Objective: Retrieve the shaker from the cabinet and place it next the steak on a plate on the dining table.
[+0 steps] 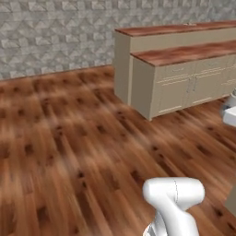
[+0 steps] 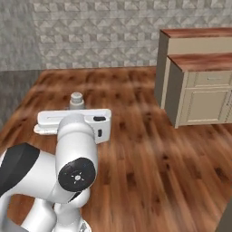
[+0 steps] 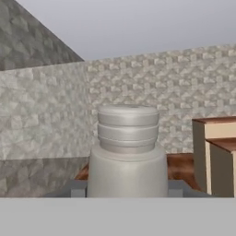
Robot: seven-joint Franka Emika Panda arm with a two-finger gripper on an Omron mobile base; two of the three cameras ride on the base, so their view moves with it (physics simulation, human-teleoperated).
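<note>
My gripper (image 3: 126, 190) is shut on the shaker (image 3: 127, 152), a pale grey-white cylinder with a ribbed rounded cap that stands upright between the fingers. In the right base view the shaker's cap (image 2: 76, 99) pokes up behind the white hand (image 2: 72, 121), well above the wooden floor. The dining table (image 1: 175, 30) is the taller counter with a reddish-brown top at the right, some way off. The plate, the steak and the cabinet are out of view.
A lower beige unit with drawers and doors and a like top (image 1: 184, 53) stands in front of the taller counter. Open wood floor (image 1: 78, 138) stretches between me and a grey stone-patterned wall (image 1: 55, 37).
</note>
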